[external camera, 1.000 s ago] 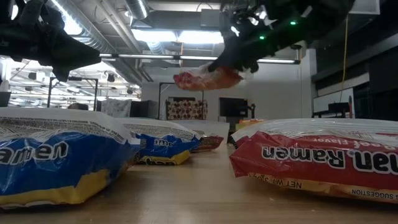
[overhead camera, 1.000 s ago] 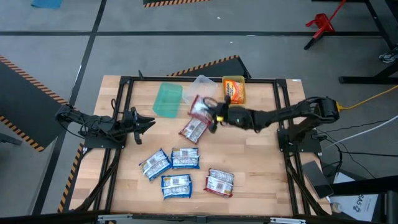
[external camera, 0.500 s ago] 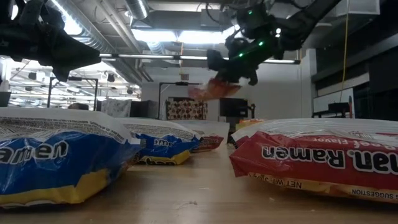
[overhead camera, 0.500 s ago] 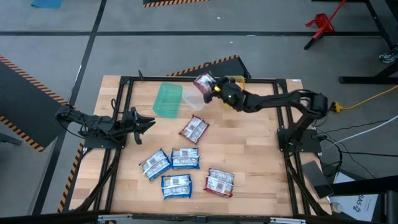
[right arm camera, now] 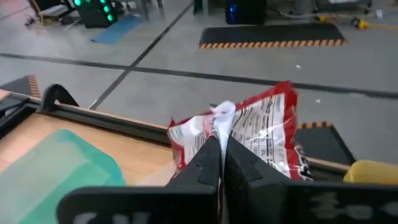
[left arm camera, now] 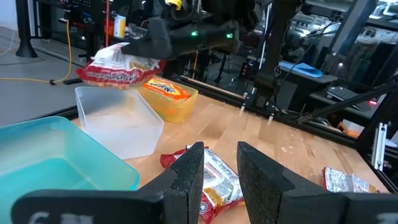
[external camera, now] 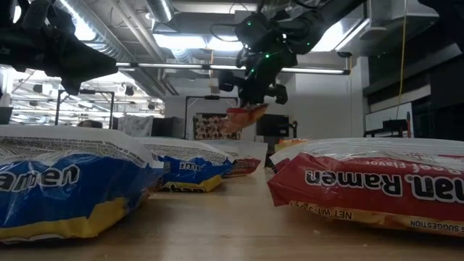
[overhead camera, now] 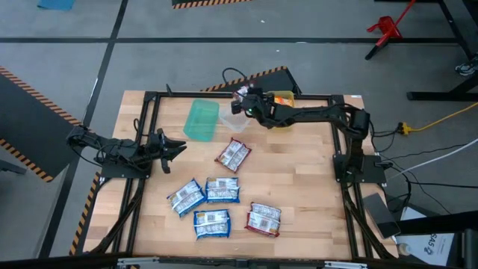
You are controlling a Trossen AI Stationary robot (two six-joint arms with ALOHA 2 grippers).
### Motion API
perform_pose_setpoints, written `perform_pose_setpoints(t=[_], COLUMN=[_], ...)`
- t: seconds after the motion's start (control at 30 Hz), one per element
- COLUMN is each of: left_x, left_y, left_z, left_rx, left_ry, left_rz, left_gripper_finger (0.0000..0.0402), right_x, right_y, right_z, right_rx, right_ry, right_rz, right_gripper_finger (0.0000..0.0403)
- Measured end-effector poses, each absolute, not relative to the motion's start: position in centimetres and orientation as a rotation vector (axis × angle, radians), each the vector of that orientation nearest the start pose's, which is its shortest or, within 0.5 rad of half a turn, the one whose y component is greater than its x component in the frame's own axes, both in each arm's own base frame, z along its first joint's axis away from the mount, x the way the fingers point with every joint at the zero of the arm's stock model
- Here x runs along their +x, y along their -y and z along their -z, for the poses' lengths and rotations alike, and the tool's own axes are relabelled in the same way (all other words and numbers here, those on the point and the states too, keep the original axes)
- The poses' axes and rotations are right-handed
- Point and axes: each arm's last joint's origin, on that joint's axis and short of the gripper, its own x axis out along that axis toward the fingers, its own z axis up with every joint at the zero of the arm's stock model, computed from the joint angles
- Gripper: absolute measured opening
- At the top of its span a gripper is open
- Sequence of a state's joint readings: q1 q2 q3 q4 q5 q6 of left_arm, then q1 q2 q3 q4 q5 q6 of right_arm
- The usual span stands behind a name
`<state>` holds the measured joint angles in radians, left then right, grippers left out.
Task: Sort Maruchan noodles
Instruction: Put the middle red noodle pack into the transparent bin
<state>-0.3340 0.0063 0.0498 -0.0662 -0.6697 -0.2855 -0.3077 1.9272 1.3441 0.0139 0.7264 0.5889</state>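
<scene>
A: One red packet (overhead camera: 240, 98) is up in the air, pinched at its edge by the right end effector (overhead camera: 249, 104), fingers clamped together on the wrapper.

B: Where does it sit against the bins?

A: It has travelled from mid-tabletop to the far edge. A second ago it hung over the red packet lying flat (overhead camera: 233, 155); now it hangs over the clear bin (left arm camera: 118, 127), between the green bin (overhead camera: 201, 119) and the yellow bin (overhead camera: 281, 107).

B: So the carry is nearly finished?

A: I judge so. The packet is above the bin but not in it, so a release is what remains for this one.

B: And the other arm?

A: The left end effector (overhead camera: 177, 146) waits at the left side of the tabletop (overhead camera: 306, 187), fingers apart, holding nothing.

B: What is left to sort?

A: Three blue packets (overhead camera: 211, 200) cluster near the front, with another red one (overhead camera: 264, 218) beside them. The yellow bin already holds an orange packet (left arm camera: 165, 91).
</scene>
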Motion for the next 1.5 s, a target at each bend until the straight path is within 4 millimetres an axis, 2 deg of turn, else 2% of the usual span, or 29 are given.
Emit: perform_pose_setpoints(t=[0.3,0.5,0.8,0.9,1.03,1.23,1.5], left_x=[9.0,9.0,9.0,9.0,9.0,9.0,9.0], left_y=[1.2,1.2,1.2,1.2,1.2,1.2,1.2], left_z=[-17.4,-17.4,-17.4,-17.4,-17.4,-17.4,-17.4], left_rx=[-0.274,-0.273,-0.272,-0.272,-0.272,-0.272,-0.272], left_ry=[0.028,0.028,0.028,0.028,0.028,0.028,0.028], left_rz=[-0.334,-0.333,-0.333,-0.333,-0.333,-0.333,-0.334], left_gripper_finger=[0.009,0.009,0.009,0.009,0.009,0.009,0.009], right_x=[39.9,39.9,39.9,39.8,39.9,40.1,38.3], right_y=[14.7,14.8,16.0,16.2,16.1,15.9,15.2], right_z=[-19.6,-19.8,-19.0,-18.9,-18.9,-19.3,-22.2], right_rx=[0.527,0.524,0.623,0.623,0.595,0.471,0.249], right_ry=[-0.282,-0.251,-0.301,-0.335,-0.352,-0.454,-0.606], right_rz=[1.196,1.222,1.126,1.089,1.068,0.926,0.881], right_gripper_finger=[0.0,0.0,0.0003,0.0024,0.0072,0.0137,0.0161])
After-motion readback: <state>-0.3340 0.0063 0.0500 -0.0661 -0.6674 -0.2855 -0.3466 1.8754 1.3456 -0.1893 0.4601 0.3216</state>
